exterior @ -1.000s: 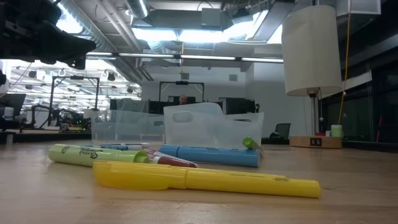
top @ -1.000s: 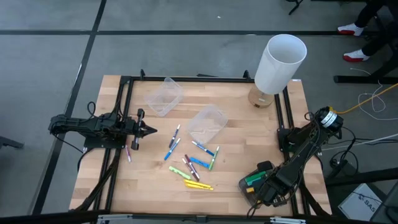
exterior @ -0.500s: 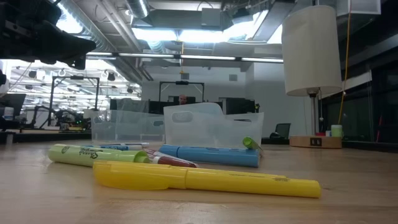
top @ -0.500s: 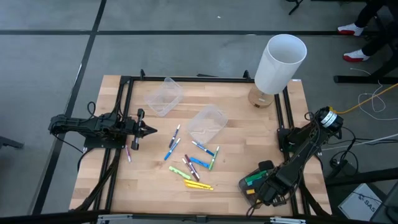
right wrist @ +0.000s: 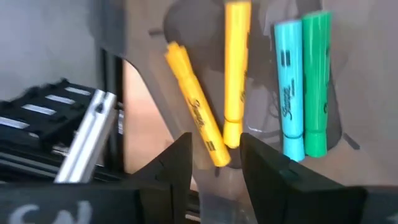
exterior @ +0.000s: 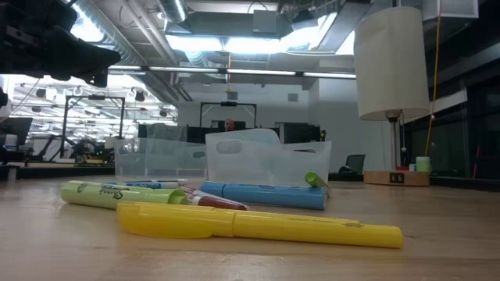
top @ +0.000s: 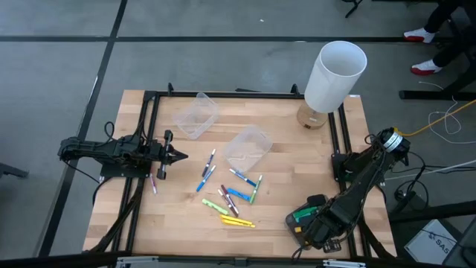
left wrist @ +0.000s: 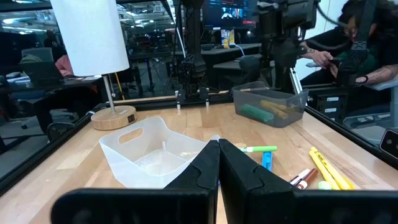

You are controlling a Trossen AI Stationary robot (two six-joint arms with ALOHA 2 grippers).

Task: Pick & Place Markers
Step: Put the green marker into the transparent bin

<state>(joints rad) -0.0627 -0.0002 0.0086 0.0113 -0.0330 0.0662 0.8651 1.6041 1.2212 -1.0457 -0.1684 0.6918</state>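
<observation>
Several markers [top: 230, 195] in yellow, green, light blue and maroon lie loose on the middle of the table; one purple marker [top: 154, 183] lies apart near the left rail. In the low view a yellow marker [exterior: 258, 222] lies nearest. My right gripper [right wrist: 214, 158] is open, pointing down over a clear tub [top: 300, 217] at the near right corner. That tub holds two yellow markers [right wrist: 193, 130], a light blue one [right wrist: 289, 93] and a green one [right wrist: 316, 81]. My left gripper [left wrist: 219, 168] is shut and hovers at the table's left side [top: 175, 155].
Two clear tubs [top: 197, 115] [top: 248, 147] stand on the far half of the table. A white lamp [top: 335, 71] on a wooden base occupies the far right corner. Black rails [top: 145, 149] run along the table's left, far and right sides.
</observation>
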